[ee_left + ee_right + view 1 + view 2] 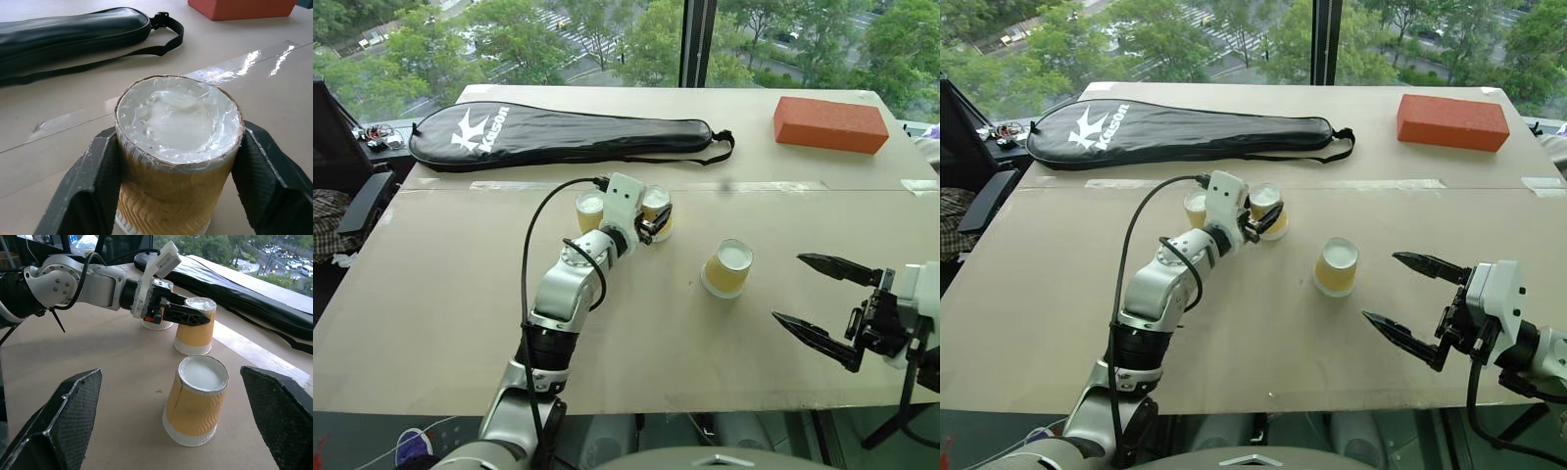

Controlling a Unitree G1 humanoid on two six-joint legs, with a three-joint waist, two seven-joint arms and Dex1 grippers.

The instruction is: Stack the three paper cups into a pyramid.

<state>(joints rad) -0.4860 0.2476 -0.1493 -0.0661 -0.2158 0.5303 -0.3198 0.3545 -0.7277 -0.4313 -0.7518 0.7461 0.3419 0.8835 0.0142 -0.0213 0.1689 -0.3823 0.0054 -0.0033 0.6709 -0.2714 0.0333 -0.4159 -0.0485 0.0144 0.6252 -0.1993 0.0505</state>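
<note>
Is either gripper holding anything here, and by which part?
The left gripper is shut on an upside-down cup, its fingers on opposite sides of the ribbed wall. The right gripper is open and empty.

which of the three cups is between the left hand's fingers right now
The middle paper cup: the left hand has a finger on each side of it. The far-left cup sits behind that wrist; the right cup stands alone.

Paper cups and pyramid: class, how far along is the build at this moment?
Done: no stacking yet; all three cups stand upside down on the table. In hand: the left claw clamps the middle cup, beside the far cup. Left: the near cup waits before the open right claw.
</note>
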